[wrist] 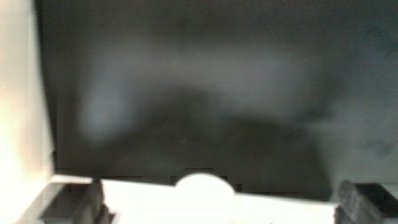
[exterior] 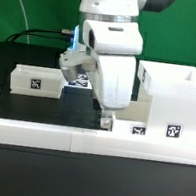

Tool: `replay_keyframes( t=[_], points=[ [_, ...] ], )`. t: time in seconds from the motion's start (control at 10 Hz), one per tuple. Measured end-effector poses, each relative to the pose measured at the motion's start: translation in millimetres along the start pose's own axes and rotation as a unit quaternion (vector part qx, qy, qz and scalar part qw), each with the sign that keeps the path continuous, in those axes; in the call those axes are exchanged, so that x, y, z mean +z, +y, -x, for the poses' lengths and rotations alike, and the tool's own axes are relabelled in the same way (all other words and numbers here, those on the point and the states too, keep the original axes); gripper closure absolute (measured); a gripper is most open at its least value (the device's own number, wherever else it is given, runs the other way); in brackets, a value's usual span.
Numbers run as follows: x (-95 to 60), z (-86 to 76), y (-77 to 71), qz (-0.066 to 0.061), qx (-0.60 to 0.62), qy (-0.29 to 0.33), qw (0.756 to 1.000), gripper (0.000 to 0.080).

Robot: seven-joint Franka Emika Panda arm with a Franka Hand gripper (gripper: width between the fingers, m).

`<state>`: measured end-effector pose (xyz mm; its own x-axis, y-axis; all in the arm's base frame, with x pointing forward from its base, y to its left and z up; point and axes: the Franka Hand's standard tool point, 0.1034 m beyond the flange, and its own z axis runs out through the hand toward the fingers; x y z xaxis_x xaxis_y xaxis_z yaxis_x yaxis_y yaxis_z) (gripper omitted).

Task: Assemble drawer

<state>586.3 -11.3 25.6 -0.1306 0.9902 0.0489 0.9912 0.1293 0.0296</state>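
I have the end effector (exterior: 105, 119) down low just beside the tall open box (exterior: 172, 94), on the exterior view's left of it, just at the left edge of the near shallow tray (exterior: 150, 131) that sits close in front of the box. In the wrist view its fingers (wrist: 75, 203) stand wide apart, gripping nothing, with a round white knob (wrist: 205, 186) between them. The second tray (exterior: 36, 79) rests on the dark surface (exterior: 34, 107), well apart from the box toward the exterior view's left.
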Motion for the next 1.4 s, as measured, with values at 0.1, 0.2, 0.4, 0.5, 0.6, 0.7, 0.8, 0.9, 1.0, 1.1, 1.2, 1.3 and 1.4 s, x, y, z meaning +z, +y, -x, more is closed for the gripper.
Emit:
replay_keyframes(
  t=[0.1, 0.2, 0.4, 0.5, 0.6, 0.7, 0.8, 0.9, 1.0, 1.1, 1.2, 1.3, 1.4],
  points=[
    [-0.8, -10.3, 4.3, 0.0, 0.006, 0.001, 1.0, 0.0151],
    [0.2, -20.9, 5.9, 0.0, 0.019, 0.002, 1.0, 0.0151],
    [1.6, -26.3, 5.0, -0.001, 0.027, 0.002, 1.0, 0.0151],
    [3.5, -20.3, 1.2, -0.001, 0.027, 0.002, 1.0, 0.0151],
    [3.9, -8.8, -3.2, -0.003, 0.026, 0.001, 1.0, 0.0151],
    [3.6, 1.5, -6.9, -0.004, 0.031, 0.0, 1.0, 0.0151],
    [3.9, 7.3, -12.1, -0.005, 0.038, 0.0, 0.999, 0.0151],
    [4.5, 8.4, -19.6, -0.006, 0.042, -0.001, 0.999, 0.0151],
    [6.2, 6.1, -26.1, -0.007, 0.046, 0.0, 0.999, 0.0151],
    [7.5, 1.6, -30.2, -0.009, 0.052, 0.001, 0.999, 0.0151],
    [9.5, -4.4, -32.5, -0.009, 0.056, 0.002, 0.998, 0.0151],
    [11.3, -9.3, -34.5, -0.011, 0.058, 0.003, 0.998, 0.0151],
    [11.9, -15.4, -34.5, -0.012, 0.061, 0.004, 0.998, 0.0151]
  ],
)
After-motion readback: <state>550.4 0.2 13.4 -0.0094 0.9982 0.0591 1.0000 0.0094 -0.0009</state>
